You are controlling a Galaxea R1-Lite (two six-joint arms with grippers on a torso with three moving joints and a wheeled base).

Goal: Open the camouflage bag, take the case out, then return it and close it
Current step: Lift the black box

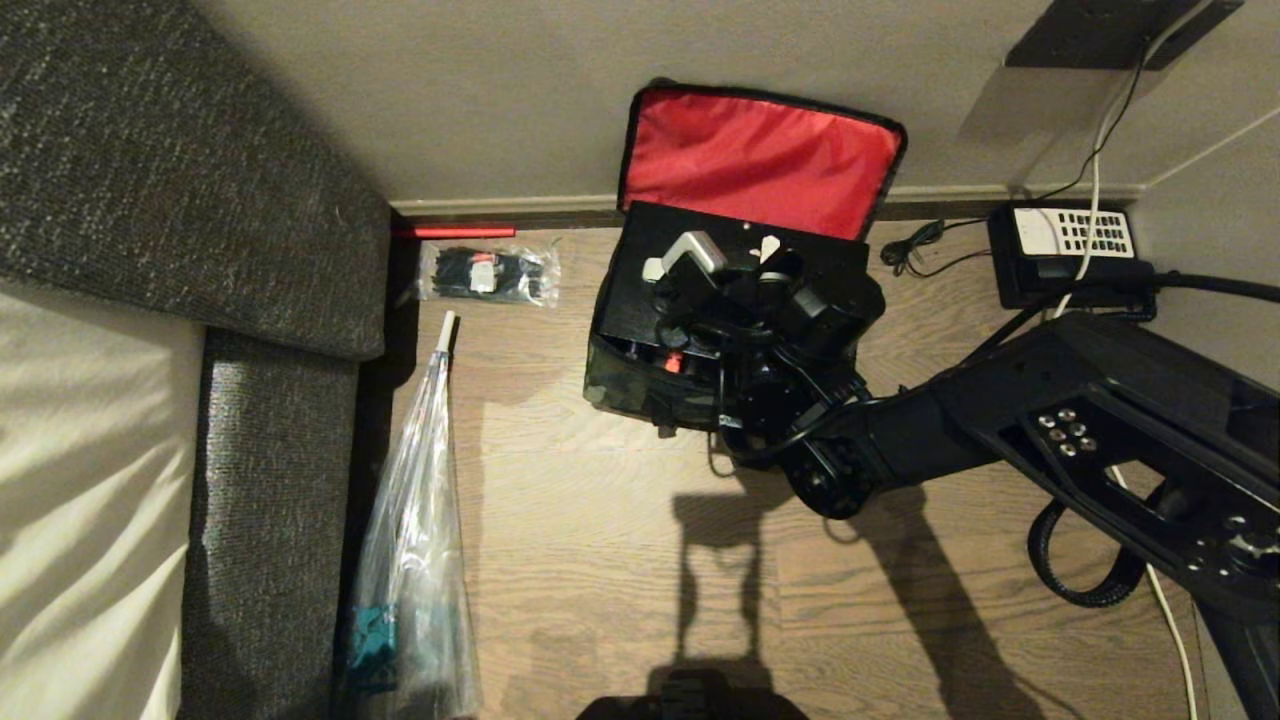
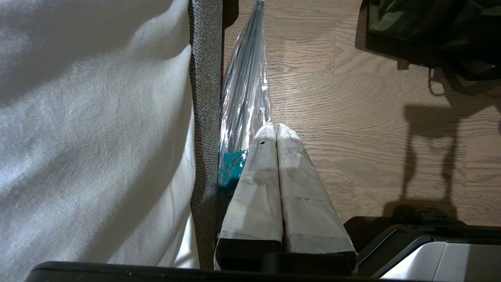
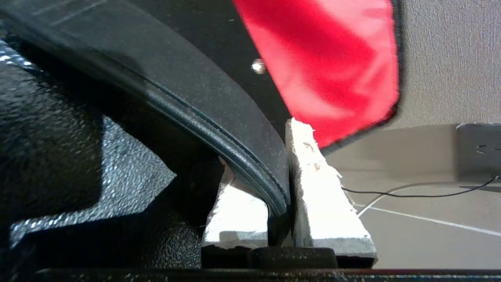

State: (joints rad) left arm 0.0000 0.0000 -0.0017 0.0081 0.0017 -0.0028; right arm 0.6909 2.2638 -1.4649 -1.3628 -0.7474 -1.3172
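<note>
My right gripper (image 3: 280, 219) is clamped on the black handle (image 3: 219, 129) of the case (image 1: 650, 290), one white finger (image 3: 325, 203) on each side of the curved bar. In the head view that arm reaches in from the right and hides much of the case top. The case sits in the open camouflage bag (image 1: 625, 385) on the wood floor (image 1: 600, 520), against the wall (image 1: 480, 90). How far it stands above the bag's rim I can't quite tell, since my wrist covers that edge. The bag's lid (image 1: 760, 160) is thrown back and leans on the wall, red lining showing.

My left gripper (image 2: 277, 184) hangs parked low beside the sofa (image 2: 203, 98), fingers pressed together with nothing between them, just above a folded clear plastic umbrella (image 2: 246, 94) lying along the floor. A smaller packet (image 1: 488, 273) lies near the baseboard, left of the camouflage bag, and a black telephone (image 1: 1065, 255) sits to its right.
</note>
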